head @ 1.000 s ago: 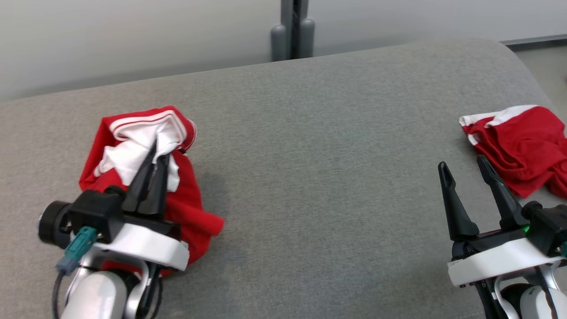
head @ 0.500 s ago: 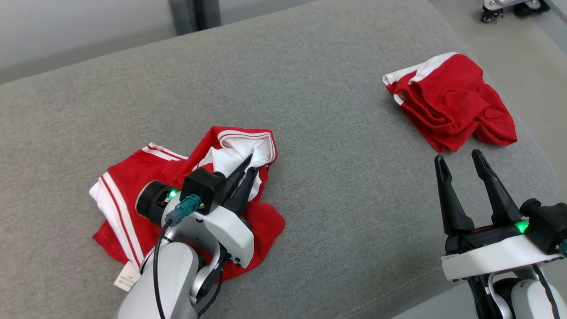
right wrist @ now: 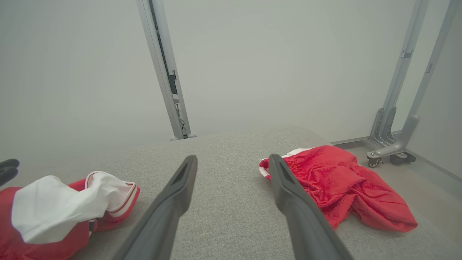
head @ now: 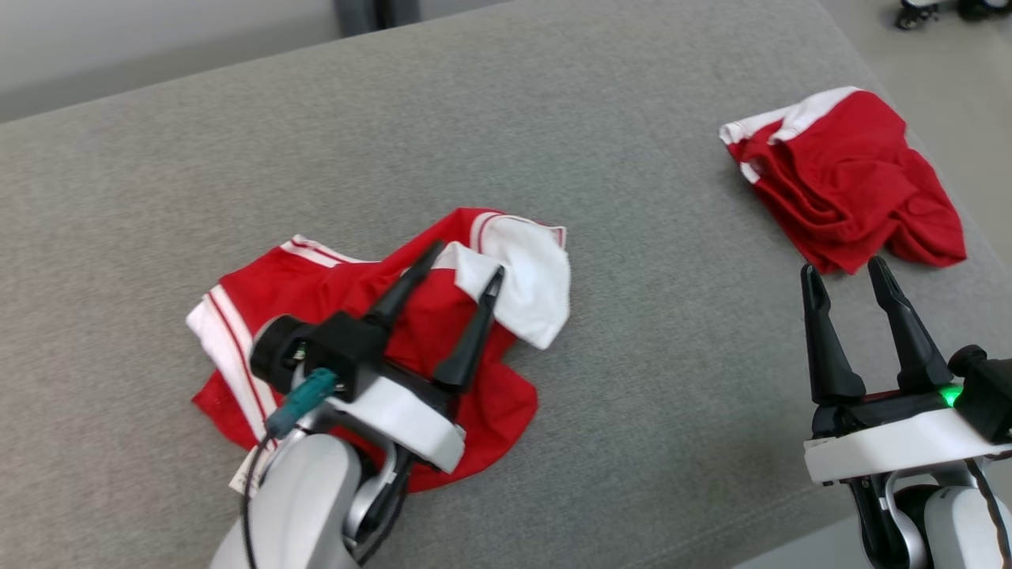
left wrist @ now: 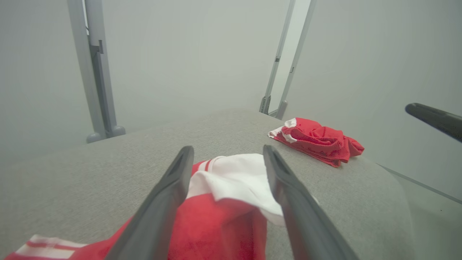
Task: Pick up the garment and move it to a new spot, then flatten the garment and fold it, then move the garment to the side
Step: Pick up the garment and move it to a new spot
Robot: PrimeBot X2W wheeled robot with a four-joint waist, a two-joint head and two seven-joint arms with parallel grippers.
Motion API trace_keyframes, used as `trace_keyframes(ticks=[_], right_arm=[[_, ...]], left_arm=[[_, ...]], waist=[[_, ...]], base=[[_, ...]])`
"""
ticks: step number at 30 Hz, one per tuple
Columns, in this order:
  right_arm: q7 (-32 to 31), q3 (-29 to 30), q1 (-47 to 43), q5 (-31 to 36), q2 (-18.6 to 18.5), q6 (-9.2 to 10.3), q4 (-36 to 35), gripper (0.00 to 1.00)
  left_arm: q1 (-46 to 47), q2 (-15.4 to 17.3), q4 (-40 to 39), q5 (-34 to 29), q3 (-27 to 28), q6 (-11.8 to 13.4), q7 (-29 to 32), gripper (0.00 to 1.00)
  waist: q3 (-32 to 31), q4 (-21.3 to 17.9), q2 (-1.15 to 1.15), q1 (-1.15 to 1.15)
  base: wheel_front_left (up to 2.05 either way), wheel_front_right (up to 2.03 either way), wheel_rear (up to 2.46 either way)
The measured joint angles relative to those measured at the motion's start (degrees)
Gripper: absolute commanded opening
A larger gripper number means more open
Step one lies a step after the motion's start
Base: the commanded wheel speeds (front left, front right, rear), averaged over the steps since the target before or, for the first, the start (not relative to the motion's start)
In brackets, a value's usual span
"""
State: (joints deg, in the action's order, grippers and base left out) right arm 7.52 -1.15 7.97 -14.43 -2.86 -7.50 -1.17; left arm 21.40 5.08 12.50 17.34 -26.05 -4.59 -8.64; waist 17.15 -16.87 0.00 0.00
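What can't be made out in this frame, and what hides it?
Head view: the left arm covers the near part of the red-and-white garment and most of its label; print too small.
Head view: wheels top right, cut by the edge.
Second red garment: bunched, kind unclear.

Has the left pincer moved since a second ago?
Yes. The left pincer has shifted rightward, closer to the other red garment, and is now open above its garment.

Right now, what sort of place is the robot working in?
Probably a lab or test bay, not a home: bare pale walls, grey metal frame posts, a castor under one frame, and a grey upholstered surface.
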Motion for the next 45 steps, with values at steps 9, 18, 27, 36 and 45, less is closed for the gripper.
trace_keyframes(ticks=[9,18,27,36,45], right_arm=[[-1.2,1.0,0.6,1.8,0.0,0.0,-0.7,1.0],[-2.3,0.8,0.1,3.1,-0.4,0.0,-0.4,1.0],[-3.4,0.5,-2.1,3.6,-1.7,0.0,-0.3,1.0],[-4.5,0.2,-5.9,3.7,-2.4,0.0,-1.0,1.0],[-5.9,0.9,-9.2,4.0,-2.1,0.0,-3.3,1.0]], left_arm=[[-3.4,4.0,-4.6,2.1,9.8,7.2,-3.2,1.0],[-9.1,7.5,-5.8,5.0,18.3,11.5,-4.5,1.0],[-17.6,11.0,-12.0,5.2,20.9,13.8,-2.7,1.0],[-23.9,11.4,-17.8,3.7,17.9,15.2,1.6,1.0],[-27.4,12.0,-20.2,3.7,16.8,15.8,3.8,1.0]], waist=[[-2.5,6.4,0.0,0.0],[-5.6,10.7,0.0,0.0],[-10.0,13.6,0.0,0.0],[-13.7,14.1,0.0,0.0],[-16.1,14.1,0.0,0.0]], base=[[0.0,0.0,0.0],[0.0,0.0,0.0],[0.0,0.0,0.0],[0.0,0.0,0.0],[0.0,0.0,0.0]])
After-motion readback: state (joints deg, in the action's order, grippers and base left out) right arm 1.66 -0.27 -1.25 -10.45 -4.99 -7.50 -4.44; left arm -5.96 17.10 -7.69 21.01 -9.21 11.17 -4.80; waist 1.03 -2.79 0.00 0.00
